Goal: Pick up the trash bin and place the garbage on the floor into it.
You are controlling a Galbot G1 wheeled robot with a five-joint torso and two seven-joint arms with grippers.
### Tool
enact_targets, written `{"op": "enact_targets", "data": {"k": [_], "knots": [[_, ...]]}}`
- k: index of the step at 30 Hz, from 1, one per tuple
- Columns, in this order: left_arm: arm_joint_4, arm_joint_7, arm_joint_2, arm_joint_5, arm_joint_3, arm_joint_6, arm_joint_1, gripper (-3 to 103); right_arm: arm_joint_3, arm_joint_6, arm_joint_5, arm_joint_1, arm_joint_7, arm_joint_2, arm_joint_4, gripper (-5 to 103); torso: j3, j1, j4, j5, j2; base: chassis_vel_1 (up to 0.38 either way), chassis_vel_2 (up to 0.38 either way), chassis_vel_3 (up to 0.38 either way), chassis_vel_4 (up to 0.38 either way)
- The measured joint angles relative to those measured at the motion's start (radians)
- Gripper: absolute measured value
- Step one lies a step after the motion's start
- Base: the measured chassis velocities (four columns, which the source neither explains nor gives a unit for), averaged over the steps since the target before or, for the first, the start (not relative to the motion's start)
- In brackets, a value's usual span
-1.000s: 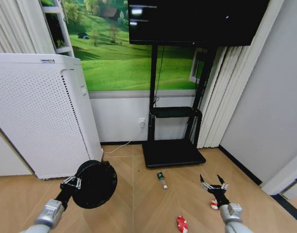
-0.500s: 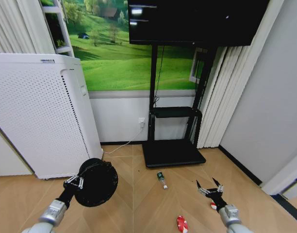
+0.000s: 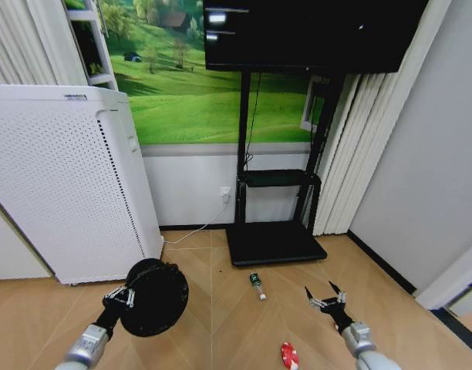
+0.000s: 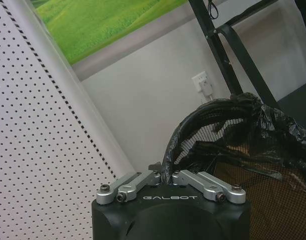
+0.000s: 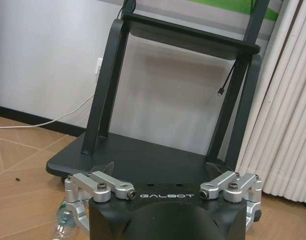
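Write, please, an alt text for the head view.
The left gripper holds the black trash bin by its rim above the wooden floor. The open right gripper hangs near a small bottle and a red-and-white wrapper.

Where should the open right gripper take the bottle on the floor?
Probably across its clear middle, coming from above. The bottle lies flat on the floor, long axis running toward the TV stand, so right gripper would likely close best across its width, not along it.
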Motion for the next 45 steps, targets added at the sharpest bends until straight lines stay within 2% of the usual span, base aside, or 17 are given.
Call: {"op": "enact_targets", "data": {"k": [6, 10, 14, 17, 22, 25, 29, 31, 32, 35, 45], "knots": [[0.005, -0.001, -0.003, 0.004, 0.002, -0.002, 0.003, 4, -0.010, 0.007, -0.002, 0.011, -0.006, 0.005, -0.021, 100, 0.000, 0.000, -0.0002, -0.0001, 0.000, -0.062, 0.054, 0.065, -0.066], [0.012, -0.008, -0.015, 0.010, 0.009, -0.002, 0.004, 4, -0.038, 0.011, -0.011, 0.025, 0.060, 0.004, -0.030, 100, 0.000, 0.000, 0.0000, 0.0002, 0.000, -0.142, 0.143, 0.152, -0.164], [0.023, -0.013, -0.029, 0.019, 0.016, 0.004, 0.013, 4, -0.052, 0.003, -0.014, 0.036, 0.070, -0.005, -0.025, 100, 0.000, 0.000, -0.0004, -0.0004, 0.000, -0.155, 0.151, 0.173, -0.176], [0.046, -0.028, -0.060, 0.034, 0.020, 0.024, 0.033, 4, -0.085, -0.014, -0.028, 0.058, 0.090, -0.031, -0.025, 100, 0.000, 0.000, 0.0005, 0.0000, 0.000, -0.122, 0.096, 0.086, -0.085], [0.081, -0.038, -0.081, 0.046, 0.025, 0.026, 0.054, 4, -0.157, -0.055, -0.022, 0.093, 0.134, -0.083, -0.034, 100, 0.000, 0.000, 0.0002, 0.0000, 0.000, 0.034, -0.014, -0.035, 0.026], [0.093, -0.040, -0.074, 0.046, 0.025, 0.026, 0.058, 4, -0.249, -0.068, 0.002, 0.142, 0.155, -0.125, -0.069, 100, 0.000, 0.000, -0.0002, -0.0001, 0.000, 0.048, -0.057, -0.045, 0.052], [0.093, -0.040, -0.061, 0.043, 0.025, 0.028, 0.058, 4, -0.324, -0.068, 0.029, 0.186, 0.163, -0.141, -0.104, 100, 0.000, 0.000, -0.0003, 0.0000, 0.000, 0.009, -0.008, -0.008, 0.014], [0.092, -0.040, -0.051, 0.040, 0.025, 0.038, 0.053, 4, -0.416, -0.070, 0.071, 0.244, 0.170, -0.150, -0.142, 100, 0.000, 0.000, 0.0000, -0.0001, 0.000, 0.000, 0.000, 0.000, 0.000], [0.092, -0.040, -0.051, 0.040, 0.025, 0.038, 0.053, 4, -0.416, -0.070, 0.071, 0.244, 0.170, -0.150, -0.142, 100, 0.000, 0.000, 0.0000, -0.0001, 0.000, 0.000, 0.000, 0.000, 0.000], [0.086, -0.039, -0.035, 0.039, 0.029, 0.044, 0.053, 4, -0.564, -0.074, 0.132, 0.366, 0.170, -0.138, -0.237, 100, 0.000, 0.000, 0.0001, -0.0004, 0.000, 0.000, 0.000, 0.000, 0.000], [0.085, -0.037, -0.014, 0.034, 0.030, 0.044, 0.054, 4, -0.765, -0.089, 0.191, 0.516, 0.162, -0.089, -0.414, 100, 0.000, 0.000, -0.0001, -0.0002, 0.000, 0.000, 0.000, 0.000, 0.000]]}}
